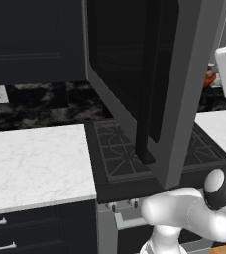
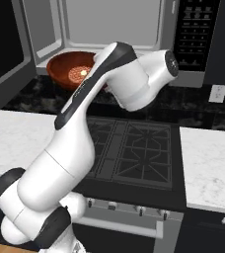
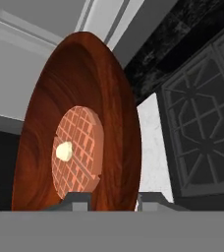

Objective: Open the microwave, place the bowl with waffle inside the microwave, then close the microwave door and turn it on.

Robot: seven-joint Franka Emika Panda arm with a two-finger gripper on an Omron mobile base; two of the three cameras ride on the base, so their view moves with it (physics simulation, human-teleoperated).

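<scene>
1. The wide grey-framed microwave (image 2: pixel 109 29) stands open above the black gas stove (image 2: pixel 134 148), its large dark glass microwave door (image 1: pixel 149 84) swung far out.
2. The shallow glossy reddish-brown bowl (image 2: pixel 72 69) sits at the cavity's front left lip; carry it deeper and keep it level (the rim looks close to the edge).
3. The small orange-tan gridded waffle (image 3: pixel 77 150) lies centred inside.
4. The fingers (image 3: pixel 113 203) are clenched on the bowl's rim; let go only once it rests flat.

Bowl at the microwave mouth
I see the waffle (image 2: pixel 79 74) in the bowl (image 2: pixel 65 66), at the microwave (image 2: pixel 109 24) opening above the stove (image 2: pixel 134 148)
</scene>
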